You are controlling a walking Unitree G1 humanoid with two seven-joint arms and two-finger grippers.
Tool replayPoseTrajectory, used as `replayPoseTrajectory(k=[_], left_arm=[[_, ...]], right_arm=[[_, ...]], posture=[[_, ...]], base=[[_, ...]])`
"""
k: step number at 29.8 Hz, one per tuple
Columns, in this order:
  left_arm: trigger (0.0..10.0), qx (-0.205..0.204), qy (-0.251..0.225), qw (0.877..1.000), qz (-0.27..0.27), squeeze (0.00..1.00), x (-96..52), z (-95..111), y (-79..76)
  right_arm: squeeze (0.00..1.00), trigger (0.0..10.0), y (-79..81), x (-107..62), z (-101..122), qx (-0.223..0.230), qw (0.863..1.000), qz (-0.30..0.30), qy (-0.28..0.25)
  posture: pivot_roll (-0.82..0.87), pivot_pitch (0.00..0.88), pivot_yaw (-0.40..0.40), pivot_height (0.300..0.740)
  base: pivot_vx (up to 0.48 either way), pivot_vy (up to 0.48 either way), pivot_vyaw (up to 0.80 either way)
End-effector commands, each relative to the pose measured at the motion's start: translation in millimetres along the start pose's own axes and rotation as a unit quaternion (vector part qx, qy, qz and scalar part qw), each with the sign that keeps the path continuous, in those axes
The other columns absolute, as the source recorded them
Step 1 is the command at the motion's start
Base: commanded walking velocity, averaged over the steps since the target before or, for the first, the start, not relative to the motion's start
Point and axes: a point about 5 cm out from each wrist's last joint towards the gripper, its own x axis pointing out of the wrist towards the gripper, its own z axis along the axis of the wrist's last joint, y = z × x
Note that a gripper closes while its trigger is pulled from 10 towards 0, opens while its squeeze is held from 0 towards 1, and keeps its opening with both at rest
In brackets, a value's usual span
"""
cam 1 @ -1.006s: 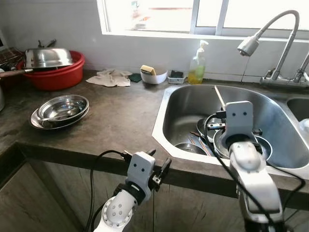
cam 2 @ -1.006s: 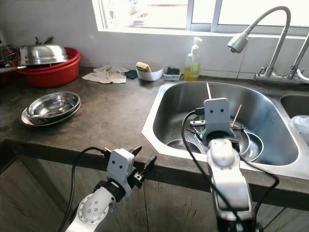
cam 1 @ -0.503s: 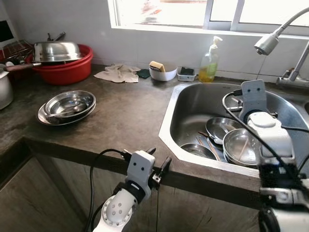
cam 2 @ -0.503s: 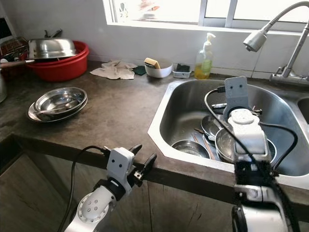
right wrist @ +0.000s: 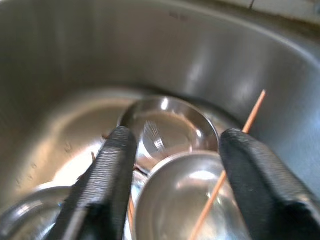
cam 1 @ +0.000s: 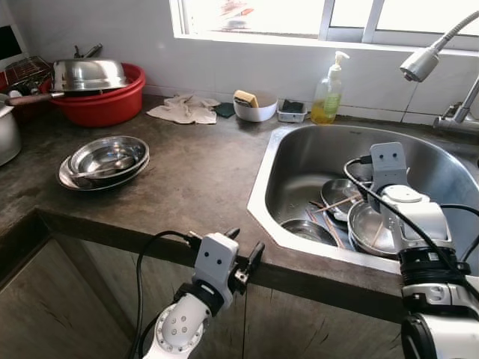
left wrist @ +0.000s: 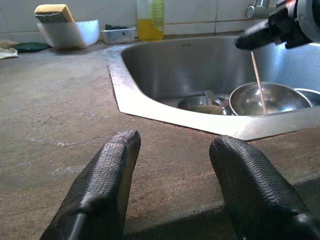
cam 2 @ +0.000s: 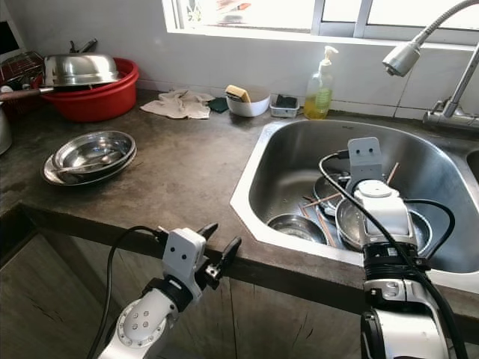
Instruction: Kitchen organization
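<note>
Now the right gripper [right wrist: 172, 185] hangs lower over the sink [cam 1: 299, 161] than a second ago, when its wrist stood high above the basin and a chopstick rose beside it; its fingers are spread wide and hold nothing, poised over the steel bowls [cam 2: 367, 221] heaped on the basin floor. A thin chopstick [right wrist: 227, 165] leans out of the nearest bowl at about 1 o'clock from the gripper, touching neither pad, so I judge the reach into the dishes is under way but nothing is gripped yet. By the counter [cam 1: 194, 179] edge at 6 o'clock, the left gripper [left wrist: 175, 190] hovers as before, its fingers wide and empty. Clean steel plates [cam 1: 105, 158] wait at 9 o'clock. From the head views, the right arm covers much of the pile, the faucet [cam 1: 423, 63] is cut off by the frame, and the right wrist view is too blurred to count the bowls.
</note>
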Motion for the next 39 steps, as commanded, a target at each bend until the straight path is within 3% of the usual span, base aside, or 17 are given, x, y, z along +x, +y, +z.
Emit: replayPoseTrajectory(k=[1, 3, 4, 8, 10, 13, 15, 17, 20, 21, 27, 39], left_arm=[[10.0, 0.003, 0.01, 1.0, 0.007, 0.0, -0.2, -1.7, 2.5], [10.0, 0.003, 0.01, 1.0, 0.007, 0.0, 0.1, -1.4, 3.1], [10.0, 0.003, 0.01, 1.0, 0.007, 0.0, 0.4, -1.6, 3.3], [10.0, 0.004, 0.01, 1.0, 0.008, 0.0, 1.9, -2.3, 4.8], [10.0, 0.004, 0.01, 1.0, 0.009, 0.0, 1.9, -2.5, 4.9], [10.0, 0.002, 0.01, 1.0, 0.012, 0.0, 1.1, -2.8, 5.3], [10.0, 0.002, 0.01, 1.0, 0.013, 0.0, 0.9, -2.9, 5.4], [10.0, 0.0, 0.011, 1.0, 0.016, 0.0, 1.0, -3.8, 6.0], [10.0, -0.004, 0.012, 1.0, 0.019, 0.0, 0.7, -4.4, 6.2], [10.0, -0.006, 0.013, 1.0, 0.019, 0.0, 0.3, -5.2, 6.4], [10.0, -0.016, 0.017, 1.0, 0.019, 0.0, -0.5, -6.9, 5.7], [10.0, -0.011, 0.02, 1.0, 0.017, 0.0, -1.2, -7.7, 6.5]], right_arm=[[1.0, 10.0, -0.7, -6.9, 19.3, 0.014, 0.998, -0.007, -0.061], [1.0, 10.0, 1.7, -11.7, 25.3, 0.013, 0.996, -0.007, -0.092], [0.0, 10.0, 2.6, -13.7, 26.5, 0.016, 0.995, -0.006, -0.099], [0.0, 10.0, 11.3, -36.5, 32.4, 0.03, 0.983, -0.005, -0.181], [0.0, 10.0, 13.1, -39.7, 32.6, 0.029, 0.981, -0.002, -0.19], [0.0, 10.0, 24.0, -63.2, 25.4, 0.047, 0.969, 0.029, -0.241], [0.0, 10.0, 26.0, -68.0, 22.8, 0.044, 0.967, 0.034, -0.25], [0.0, 10.0, 38.7, -88.3, 0.3, 0.014, 0.957, 0.089, -0.277], [0.0, 10.0, 40.0, -96.6, -14.4, 0.015, 0.958, 0.097, -0.269], [0.0, 10.0, 44.9, -106.8, -28.7, 0.023, 0.96, 0.11, -0.257], [0.0, 10.0, 57.1, -119.2, -44.9, 0.052, 0.963, 0.112, -0.239], [0.0, 10.0, 64.0, -117.0, -37.8, 0.075, 0.96, 0.106, -0.248]], posture=[[0.03, 0.041, -0.028, 0.74], [0.03, 0.037, -0.024, 0.74], [0.03, 0.035, -0.024, 0.74], [0.02, 0.024, -0.022, 0.74], [0.02, 0.023, -0.021, 0.74], [0.02, 0.011, -0.024, 0.74], [0.02, 0.011, -0.024, 0.74], [0.02, 0.003, -0.026, 0.74], [0.02, 0.001, -0.028, 0.74], [0.01, 0.0, -0.022, 0.74], [0.01, 0.0, -0.015, 0.74], [0.02, 0.0, -0.016, 0.74]], base=[[0.0, 0.0, 0.0], [0.0, 0.0, 0.0], [0.0, 0.0, 0.0], [0.0, 0.0, 0.0], [0.0, 0.0, 0.0], [0.0, 0.0, 0.0], [0.0, 0.0, 0.0], [0.0, 0.0, 0.0], [0.0, 0.0, 0.0], [0.0, 0.0, 0.0], [0.0, 0.0, 0.53], [0.0, 0.385, 0.8]])
